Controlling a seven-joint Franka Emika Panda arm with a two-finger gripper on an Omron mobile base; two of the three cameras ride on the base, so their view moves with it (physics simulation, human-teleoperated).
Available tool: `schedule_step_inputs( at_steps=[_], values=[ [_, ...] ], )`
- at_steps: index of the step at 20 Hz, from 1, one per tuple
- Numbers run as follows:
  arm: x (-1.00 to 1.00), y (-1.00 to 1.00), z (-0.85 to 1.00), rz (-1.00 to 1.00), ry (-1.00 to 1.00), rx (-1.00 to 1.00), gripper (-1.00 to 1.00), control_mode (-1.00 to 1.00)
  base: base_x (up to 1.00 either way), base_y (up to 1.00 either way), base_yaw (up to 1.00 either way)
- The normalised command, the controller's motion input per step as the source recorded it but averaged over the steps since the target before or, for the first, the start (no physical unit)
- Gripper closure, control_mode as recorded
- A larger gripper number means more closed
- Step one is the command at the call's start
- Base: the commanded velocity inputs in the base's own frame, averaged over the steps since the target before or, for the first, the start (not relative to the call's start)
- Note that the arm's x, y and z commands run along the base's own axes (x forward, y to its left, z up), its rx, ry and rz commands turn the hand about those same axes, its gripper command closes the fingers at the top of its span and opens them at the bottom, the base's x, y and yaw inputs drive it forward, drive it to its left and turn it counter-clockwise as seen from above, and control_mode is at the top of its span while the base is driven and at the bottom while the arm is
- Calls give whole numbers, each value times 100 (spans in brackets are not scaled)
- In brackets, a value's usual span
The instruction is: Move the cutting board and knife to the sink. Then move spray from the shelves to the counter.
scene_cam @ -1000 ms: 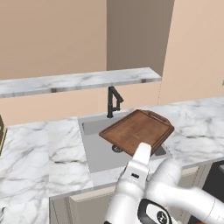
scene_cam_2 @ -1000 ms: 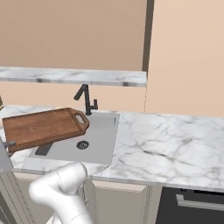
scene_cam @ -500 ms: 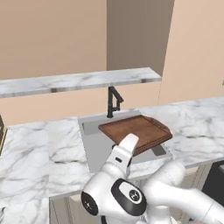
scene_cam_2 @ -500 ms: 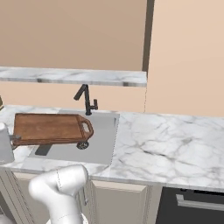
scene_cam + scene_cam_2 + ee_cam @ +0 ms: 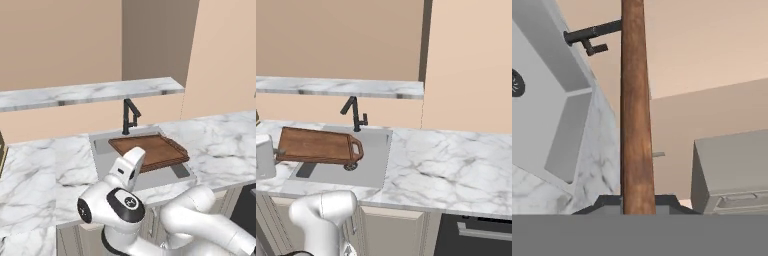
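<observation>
The two-finger gripper (image 5: 637, 202) is clamped narrow on the edge of the rectangular dark brown wooden cutting board (image 5: 318, 146), which runs edge-on up the hand view from 6 to 12 o'clock. The board hangs level over the grey recessed sink (image 5: 102, 146), its cut-out handle end pointing toward 3 o'clock in the right base view. The slim black angular faucet (image 5: 356, 116) stands at the board's 12 o'clock. White marble counter (image 5: 456, 165) spreads out from the basin, with the long grey marble-veined shelf (image 5: 90, 92) above it on the wall.
</observation>
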Motion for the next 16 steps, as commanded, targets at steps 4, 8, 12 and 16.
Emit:
schedule_step_inputs(
  at_steps=[4,8,12,16],
  values=[
    [40,7,-29,0,6,5,100,-100,0,0,0],
    [46,6,-32,-2,4,1,100,-100,0,0,0],
    [45,2,-29,-3,4,0,100,-100,0,0,0],
    [32,10,-30,-10,5,0,100,-100,0,0,0]
  ],
)
